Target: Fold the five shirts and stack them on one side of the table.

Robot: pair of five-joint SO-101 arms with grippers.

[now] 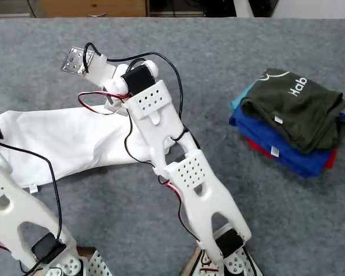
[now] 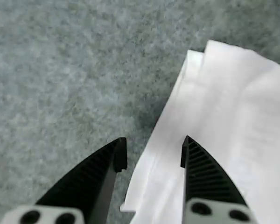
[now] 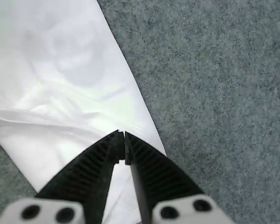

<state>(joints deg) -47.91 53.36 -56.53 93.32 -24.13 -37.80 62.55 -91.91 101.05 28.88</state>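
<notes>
Nearest, at the left end of the white shirt [image 1: 63, 144], the left gripper [image 2: 151, 151] hung with its jaws open, one on either side of the cloth's layered edge. The shirt lay as a long, partly folded band across the left half of the grey table [image 1: 218, 69]. Well apart to the right sat the stack [image 1: 290, 121], an olive shirt [image 1: 299, 106] on top of blue, teal and red. At the white shirt's far edge the right gripper [image 3: 121, 136] had its jaws closed, tips together. Whether they pinched cloth could not be told.

This looked like the last fold. It would probably go best if the left jaws took every layer before any lift, and if both ends rose level.
</notes>
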